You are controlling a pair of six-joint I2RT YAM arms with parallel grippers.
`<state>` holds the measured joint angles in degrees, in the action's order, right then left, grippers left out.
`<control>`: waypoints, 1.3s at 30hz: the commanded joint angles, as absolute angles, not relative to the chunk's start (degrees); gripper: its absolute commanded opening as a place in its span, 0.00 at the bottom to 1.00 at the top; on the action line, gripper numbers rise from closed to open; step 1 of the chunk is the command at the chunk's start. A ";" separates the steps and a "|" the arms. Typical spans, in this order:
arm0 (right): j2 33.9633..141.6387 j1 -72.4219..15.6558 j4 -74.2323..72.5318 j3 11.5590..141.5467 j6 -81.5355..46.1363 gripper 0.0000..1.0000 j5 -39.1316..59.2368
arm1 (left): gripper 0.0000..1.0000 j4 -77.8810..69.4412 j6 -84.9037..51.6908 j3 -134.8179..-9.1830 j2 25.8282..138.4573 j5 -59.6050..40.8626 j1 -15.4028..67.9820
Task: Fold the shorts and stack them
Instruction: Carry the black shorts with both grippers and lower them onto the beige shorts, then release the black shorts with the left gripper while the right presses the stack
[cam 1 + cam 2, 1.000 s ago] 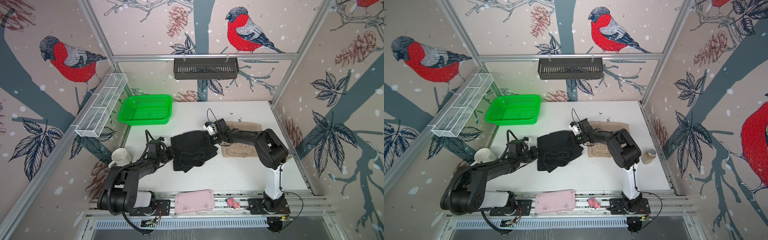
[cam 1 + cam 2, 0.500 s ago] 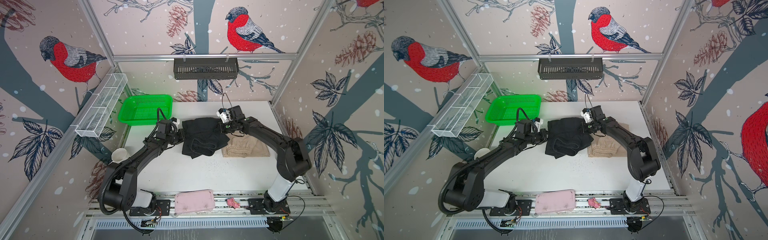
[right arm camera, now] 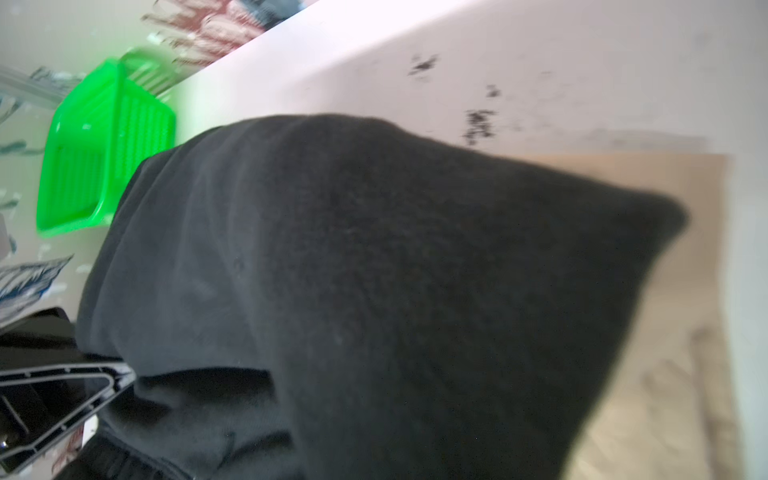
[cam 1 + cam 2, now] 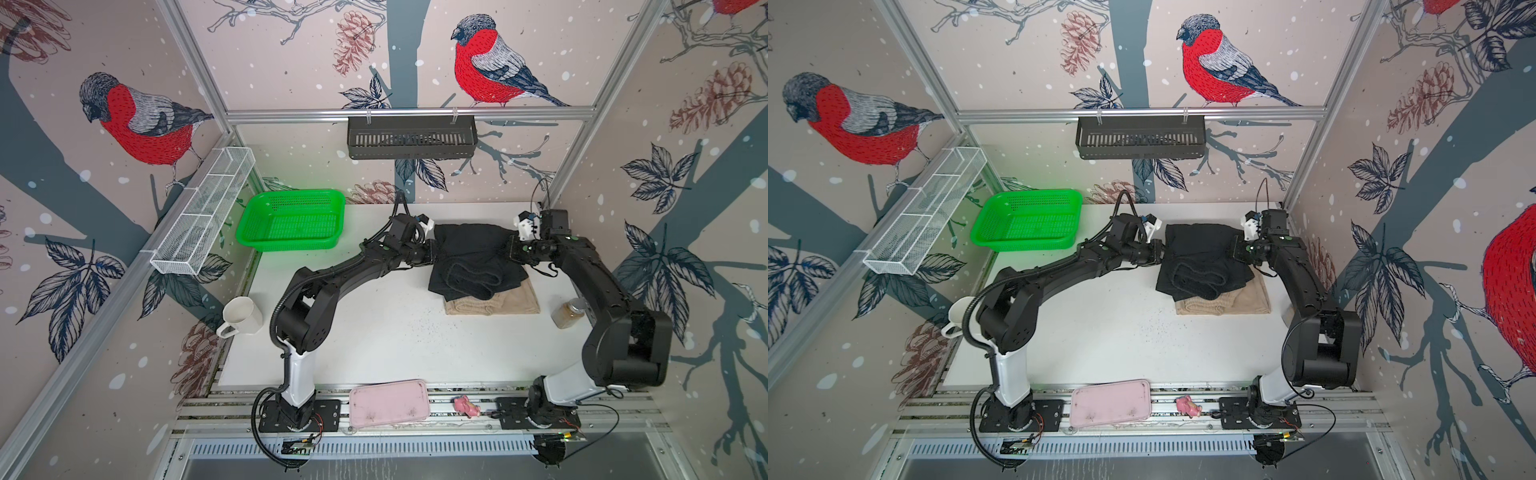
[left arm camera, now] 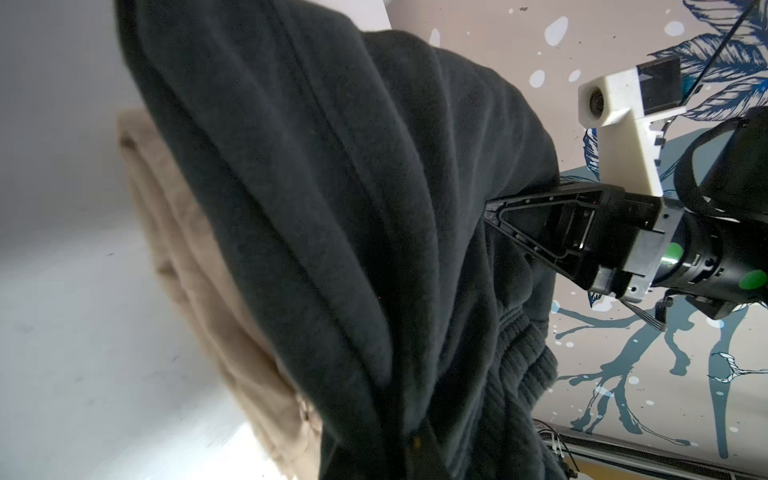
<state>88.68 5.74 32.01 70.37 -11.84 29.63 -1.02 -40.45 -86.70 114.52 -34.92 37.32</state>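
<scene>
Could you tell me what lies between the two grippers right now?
The black shorts span the whole gap, gripped by the left gripper and the right gripper, hanging over the folded beige shorts. Both top views show this.

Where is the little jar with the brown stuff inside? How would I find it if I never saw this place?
Start at the white table and look along its right edge, beside the big black right arm. Just right of the folded beige shorts, standing alone, is the jar. It is the only small see-through thing there, brown inside with a lid on top, unlike the soft cloth beside it.
</scene>
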 commanded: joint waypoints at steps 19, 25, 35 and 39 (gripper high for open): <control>98.52 12.72 23.68 68.64 -11.04 0.73 20.94 | 0.79 11.38 -32.17 -104.57 131.56 -34.78 39.17; 89.67 10.03 28.06 70.48 -11.86 0.89 12.43 | 0.97 17.94 -28.90 -106.32 125.08 -29.86 37.52; 79.13 -16.48 29.05 63.60 -22.36 0.95 -1.30 | 0.97 17.65 -27.13 -85.60 105.41 -21.17 31.20; 82.31 -21.18 29.23 59.72 -26.65 0.96 -4.47 | 0.97 14.93 -29.23 -74.99 99.62 -22.12 28.18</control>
